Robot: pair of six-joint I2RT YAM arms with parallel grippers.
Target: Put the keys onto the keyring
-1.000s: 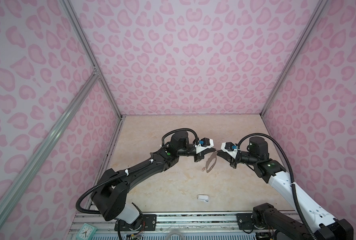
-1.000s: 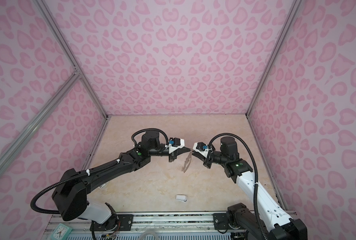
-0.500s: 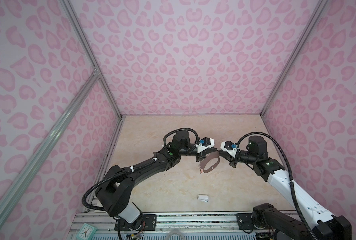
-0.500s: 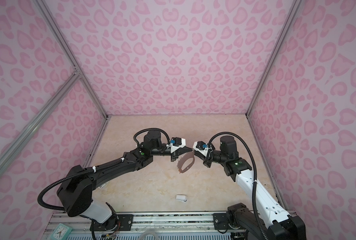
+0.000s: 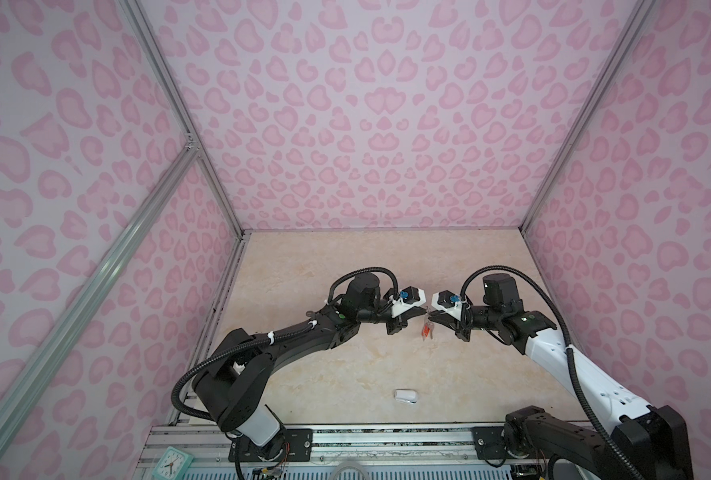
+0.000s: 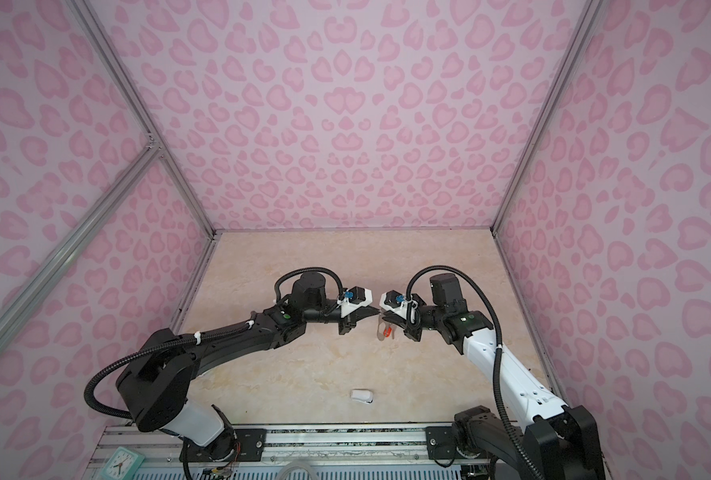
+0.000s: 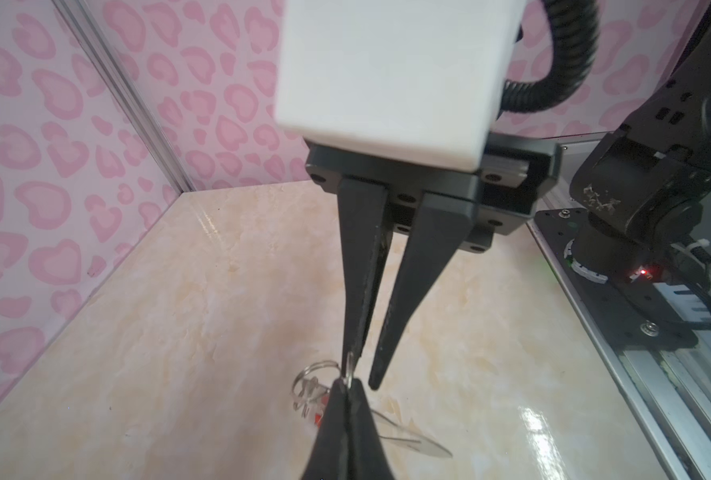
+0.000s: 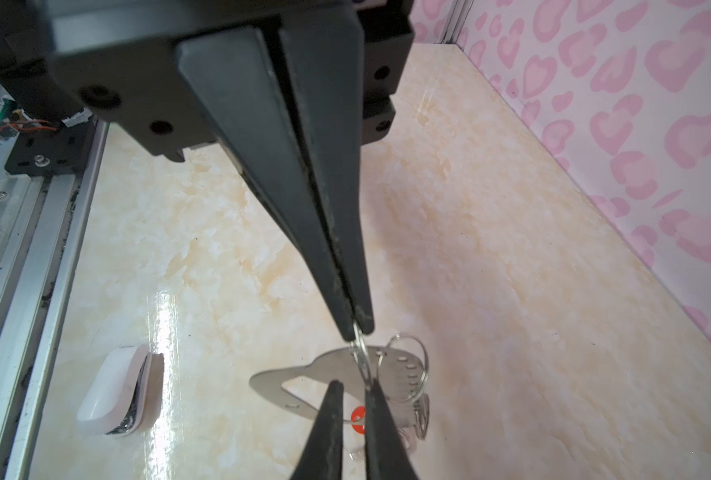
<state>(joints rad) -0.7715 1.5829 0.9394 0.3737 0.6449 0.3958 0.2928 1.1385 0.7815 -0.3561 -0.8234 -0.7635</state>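
Left gripper [image 8: 356, 328] clamped on wire ring [image 8: 362, 357]; keyring [image 8: 329, 362] dangles beneath (orange-red tagged key [image 5: 424, 331] hanging alongside). Right gripper [image 8: 353, 388] jaws narrowly parted, ring just beside one finger.

Left fingers [image 5: 413, 317] face right fingers [image 5: 442, 322] — keys [image 5: 425, 330] between.

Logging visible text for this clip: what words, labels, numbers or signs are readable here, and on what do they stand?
No text can be read.
Dial of the clock by the front rail: numerals too small to read.
On the orange key tag, keyring plate and white object: no print visible.
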